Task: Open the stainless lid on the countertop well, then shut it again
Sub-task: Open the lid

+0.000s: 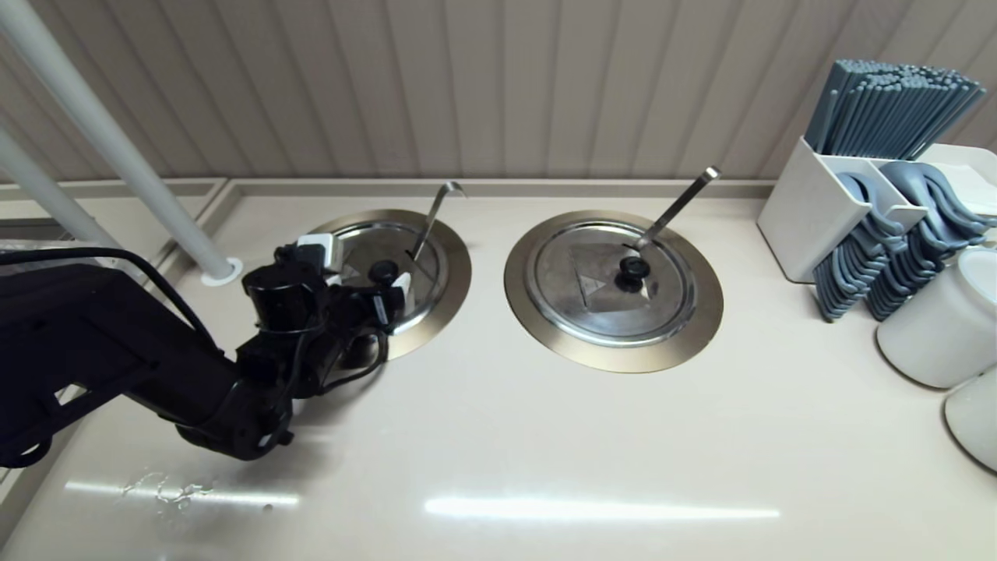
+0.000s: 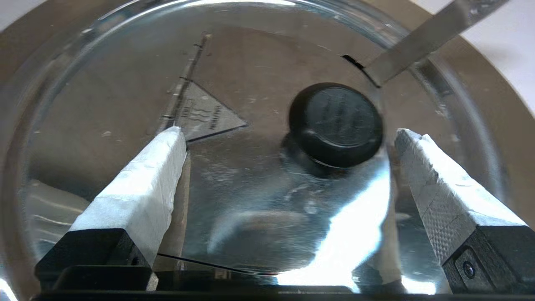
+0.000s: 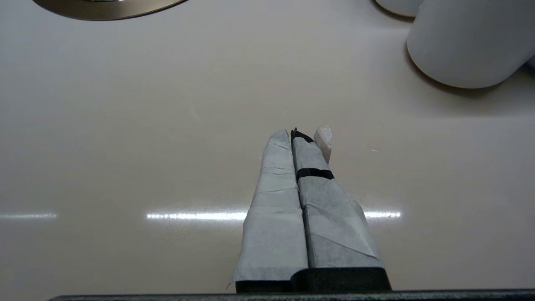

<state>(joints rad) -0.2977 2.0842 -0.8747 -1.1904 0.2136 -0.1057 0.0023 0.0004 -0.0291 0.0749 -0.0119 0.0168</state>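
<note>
Your left gripper (image 1: 366, 292) sat left of centre in the head frame, over the lid (image 1: 417, 269), which lay flat and closed on the well (image 1: 456, 273). In the left wrist view its fingers (image 2: 142, 184) were spread wide over the steel, one tip on the edge of the triangle-marked flap (image 2: 211, 119) at frame centre-left, the other just right of the knob (image 2: 336, 123). The knob lay between the tips, nearer the right one, and neither pad touched it. The thin ladle handle (image 1: 432, 218) rose from the notch beside the knob toward the upper middle of the head frame, its hooked end near the wall.

To the right of centre in the head frame sat the twin lid (image 1: 607, 280), closed, with its straight ladle (image 1: 674, 206).

Your right gripper (image 3: 299, 138) showed only in its own wrist view, lower centre, fingers pressed together on nothing above the bare counter (image 3: 125, 125), with a white cup (image 3: 468, 42) in the upper right.
</note>
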